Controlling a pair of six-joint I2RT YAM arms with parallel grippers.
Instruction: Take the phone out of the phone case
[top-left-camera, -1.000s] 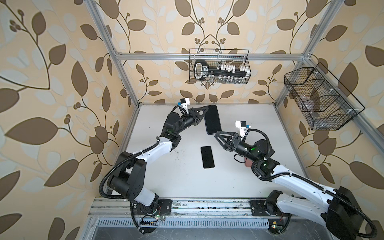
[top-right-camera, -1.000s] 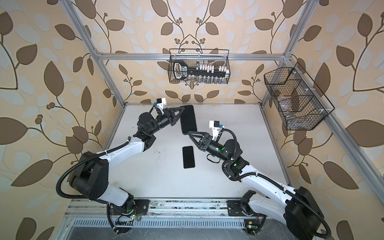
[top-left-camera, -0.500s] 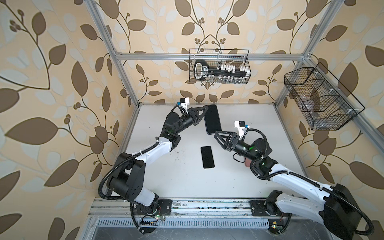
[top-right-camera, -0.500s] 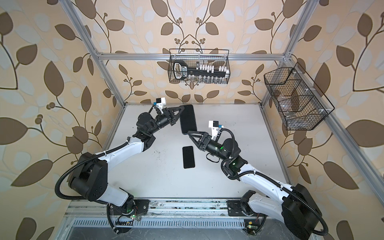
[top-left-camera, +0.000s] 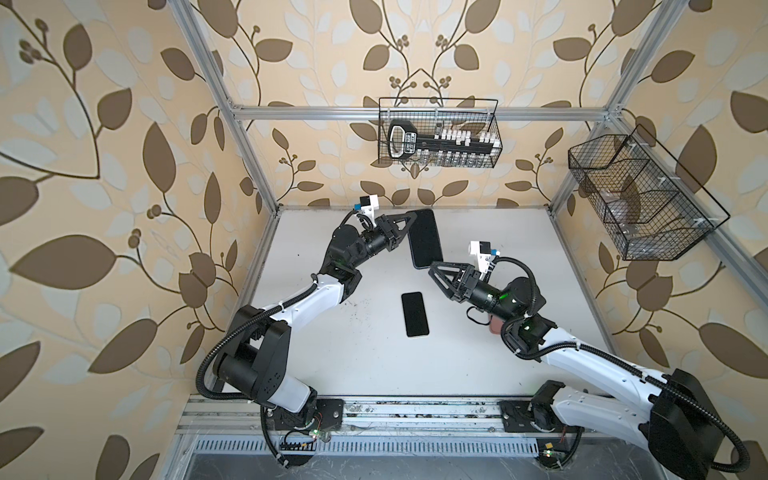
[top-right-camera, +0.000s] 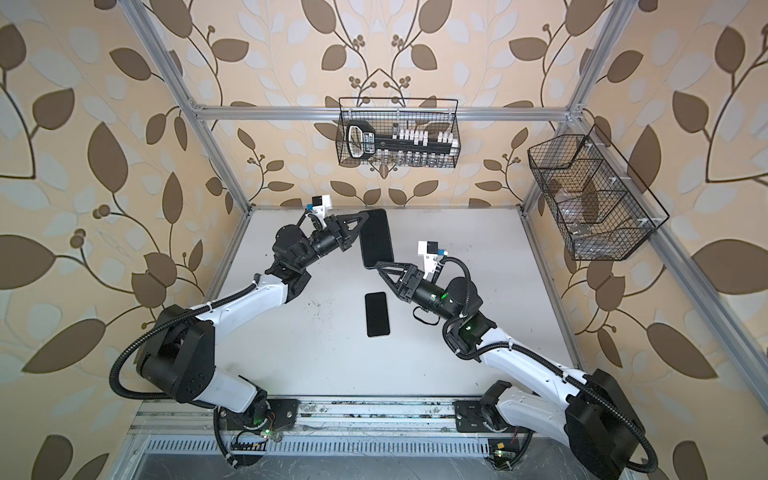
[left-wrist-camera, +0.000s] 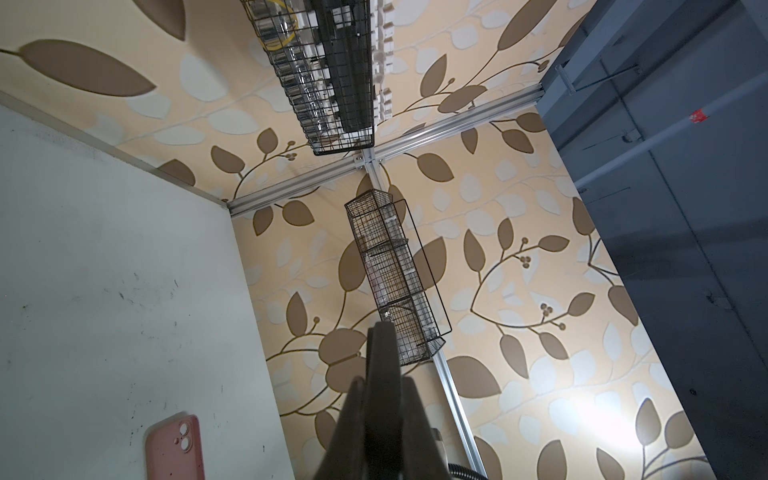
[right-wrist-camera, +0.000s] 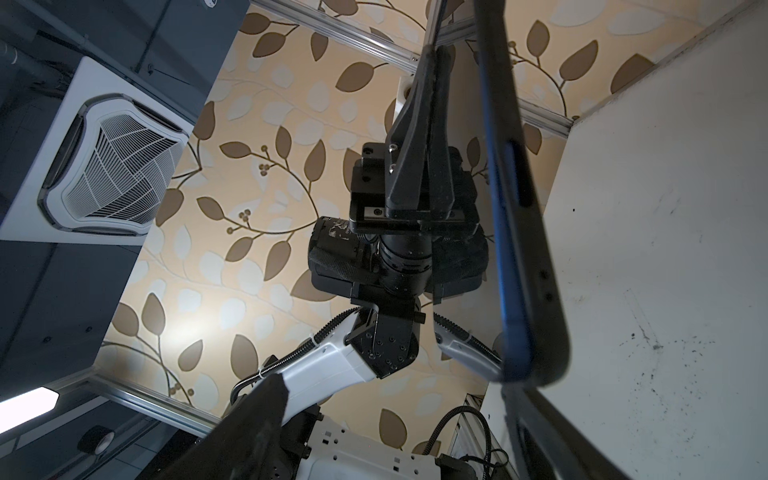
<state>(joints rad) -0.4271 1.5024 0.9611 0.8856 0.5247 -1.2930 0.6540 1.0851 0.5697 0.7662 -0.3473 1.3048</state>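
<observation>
Black, blue-edged rectangular phone (top-left-camera: 424, 239) aloft in clamped left gripper (top-left-camera: 409, 217), lower end just beside wide-open right gripper (top-left-camera: 439, 279).

On the back wall, a black wire basket (top-left-camera: 439, 133), hung from the aluminium frame (top-left-camera: 316, 113); holds a black tool (top-left-camera: 402, 139) with a loop handle and a row of small white blocks (top-left-camera: 457, 137). On the right wall, a second wire basket (top-left-camera: 648, 208), split into compartments, contents too blurred to name. All around, beige wallpaper (top-left-camera: 104, 166) with brown leaves. Below, a white table (top-left-camera: 374, 365), flecked with dark specks. Along the front edge, a metal rail (top-left-camera: 415, 409). Overhead in the right wrist view, a white ceiling air vent (right-wrist-camera: 112, 166) and a lit strip lamp (right-wrist-camera: 25, 405).
</observation>
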